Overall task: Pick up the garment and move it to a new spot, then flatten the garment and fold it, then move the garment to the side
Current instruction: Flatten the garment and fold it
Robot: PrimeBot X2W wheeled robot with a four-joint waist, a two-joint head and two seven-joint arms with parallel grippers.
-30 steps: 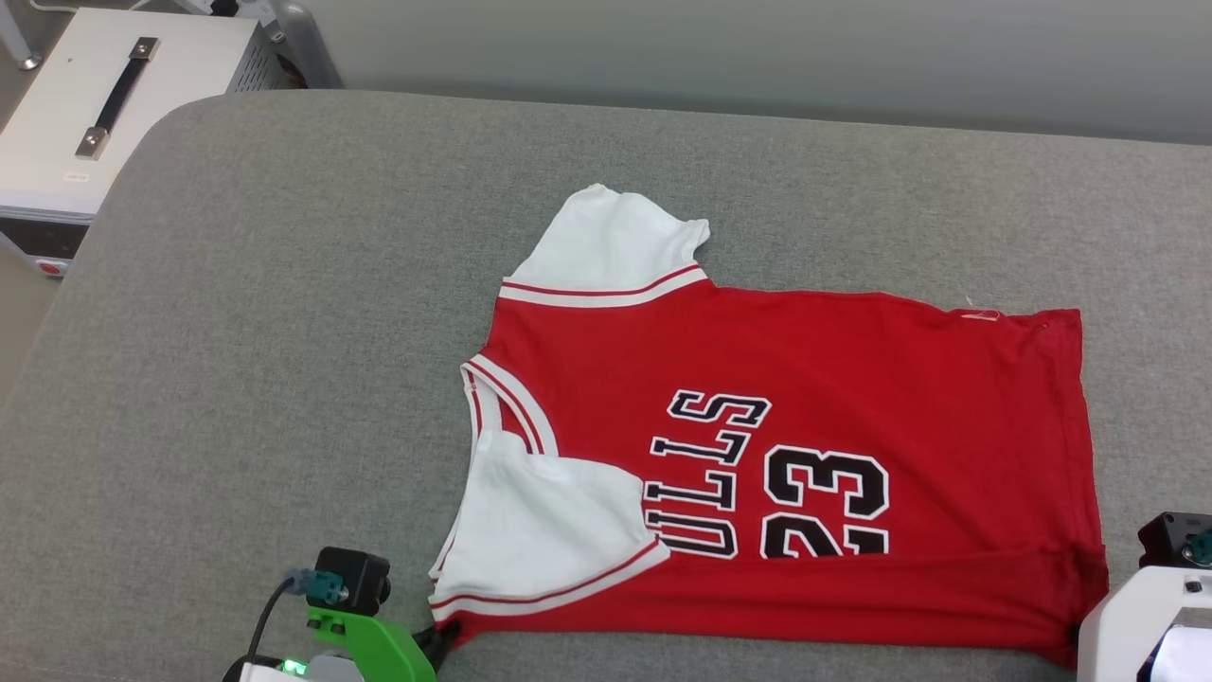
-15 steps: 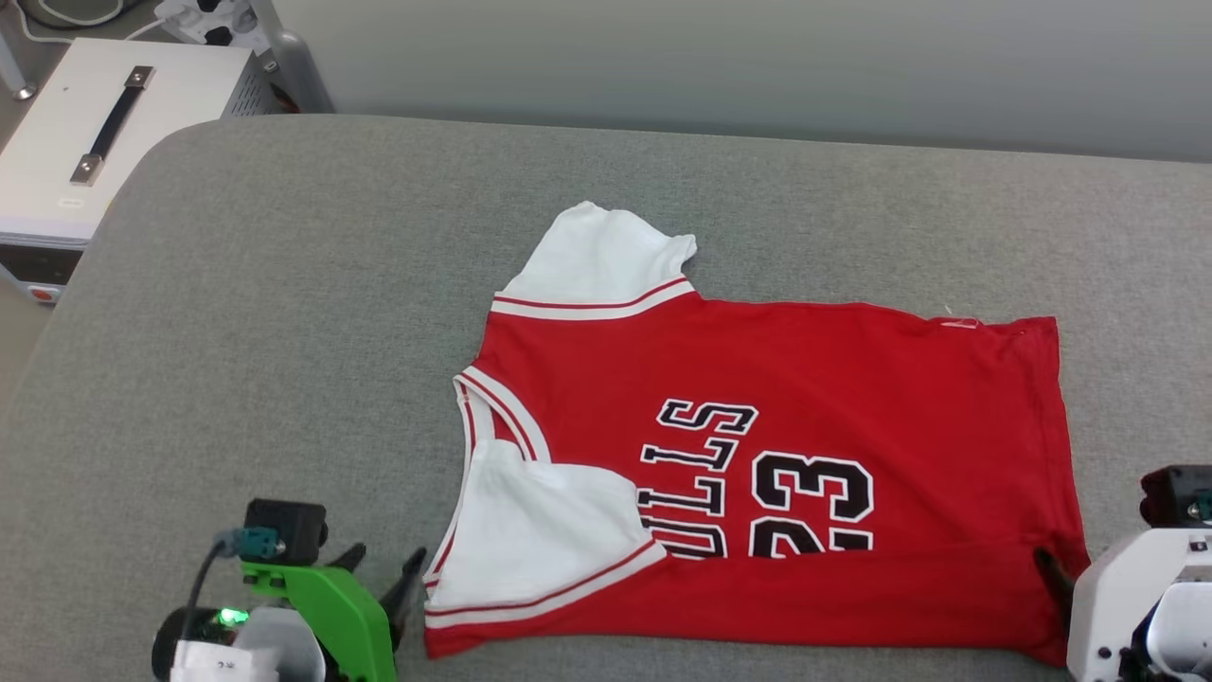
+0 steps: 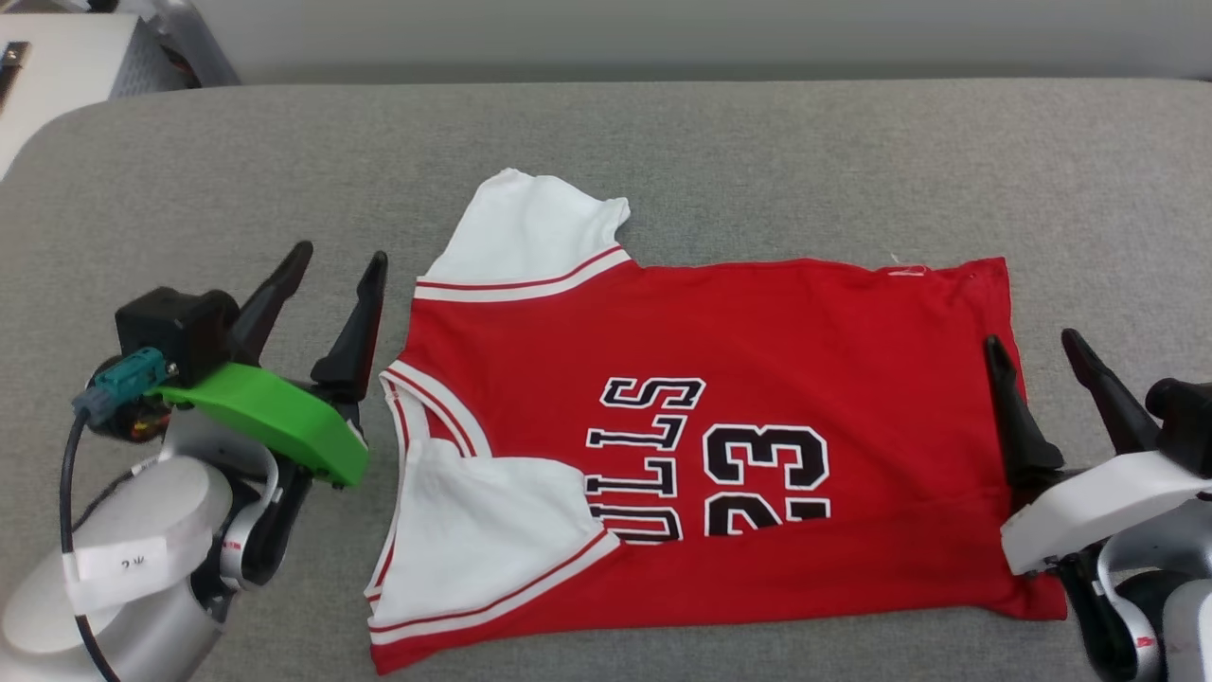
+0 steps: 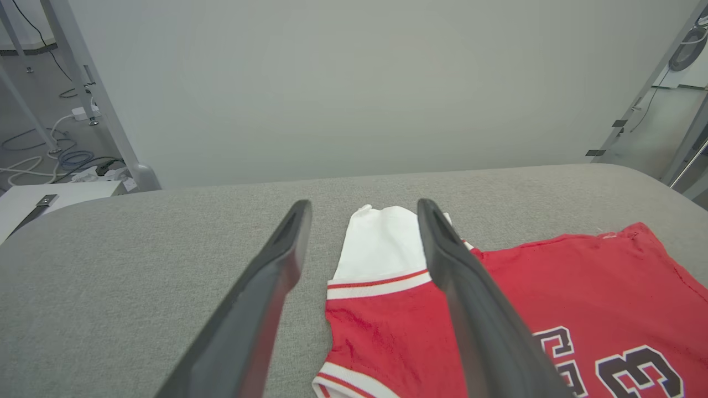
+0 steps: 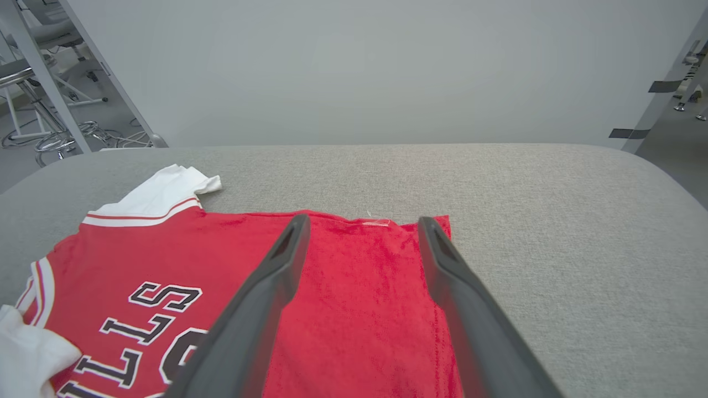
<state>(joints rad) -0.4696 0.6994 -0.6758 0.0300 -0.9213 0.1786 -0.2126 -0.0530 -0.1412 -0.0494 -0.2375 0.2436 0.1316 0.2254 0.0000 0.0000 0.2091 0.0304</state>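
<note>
- The left gripper [image 3: 341, 254] has its jaws spread and empty. They stand just beside the collar end of the jersey T-shirt [image 3: 776, 332], over the grey surface [image 3: 757, 142]. In the left wrist view the far white sleeve shows between the two fingers.
- The jersey T-shirt lies flat mid-surface, collar to the left and hem to the right, with its near edge folded up over the body.
- The right gripper [image 3: 1030, 338] also has its jaws spread and empty. They straddle the hem edge, one finger over red cloth and the other over bare surface.
- The fold covers the lower part of the "BULLS 23" print, and the near white sleeve hides its first letter. I cannot tell whether any finger touches cloth.
- A white box [image 3: 38, 66] is cut off at the upper left.
- A second ago both grippers sat low at the shirt's near corners with their jaws pressed together. Now they are raised beside its ends and wide apart. The camera has shifted too.
</note>
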